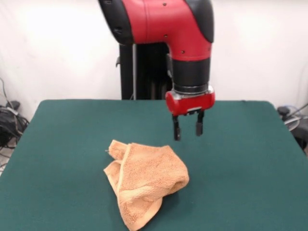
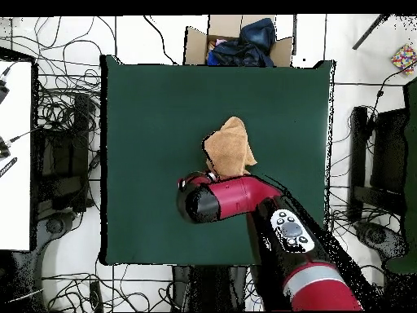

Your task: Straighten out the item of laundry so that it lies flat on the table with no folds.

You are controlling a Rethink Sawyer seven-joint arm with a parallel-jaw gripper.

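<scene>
Orange-tan towel (image 1: pixel 144 185) — crumpled, on green table (image 1: pixel 250 159)

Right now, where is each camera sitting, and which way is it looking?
Front view: sits across the table, facing the robot; shows the red arm coming down and the open gripper above the crumpled towel.
Overhead view: hangs above, looking straight down; shows the arm from the top, partly covering the towel.
Both share the towel, green table and arm.

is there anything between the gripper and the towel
Nothing visible. The open gripper hangs in the air above the table, just behind the crumpled towel, with only bare green tabletop between them.
</scene>
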